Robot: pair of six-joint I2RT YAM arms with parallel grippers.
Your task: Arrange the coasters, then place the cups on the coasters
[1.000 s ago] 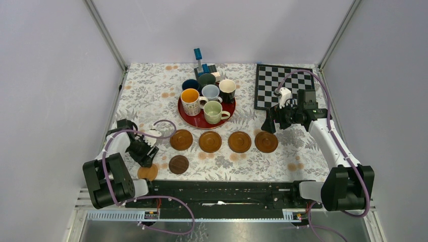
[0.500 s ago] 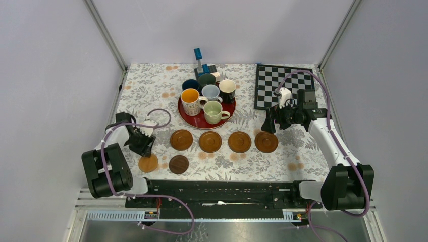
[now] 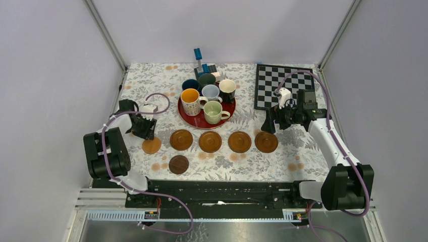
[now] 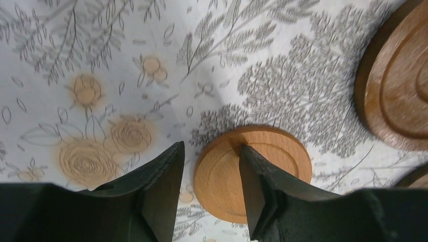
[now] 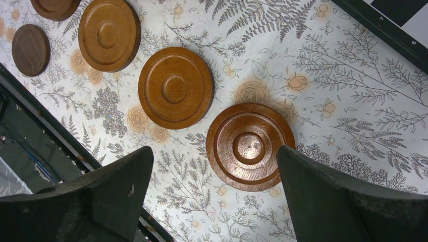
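Several cups [image 3: 210, 96] stand together on the red tray [image 3: 199, 123]. Four brown coasters [image 3: 210, 141] lie in a row in front of it, and a dark coaster [image 3: 178, 164] lies nearer the arms. A light tan coaster [image 3: 151, 145] lies flat at the row's left end. My left gripper [image 4: 211, 146] straddles its left edge, jaws partly apart. One fingertip [image 4: 247, 156] presses on the tan coaster [image 4: 222, 176]; the other stands off it over the cloth. My right gripper [image 5: 214, 150] hangs open above the rightmost coaster [image 5: 251, 146].
A chessboard [image 3: 285, 85] lies at the back right, just behind the right arm. A blue-handled tool [image 3: 199, 59] stands behind the tray. A black rail [image 3: 222, 189] runs along the table's near edge. The table has a floral cloth [image 3: 146, 91].
The left gripper has narrowed and moved away from the near edge, and the tan coaster has slid with it up to the left end of the row. The right arm has not moved.
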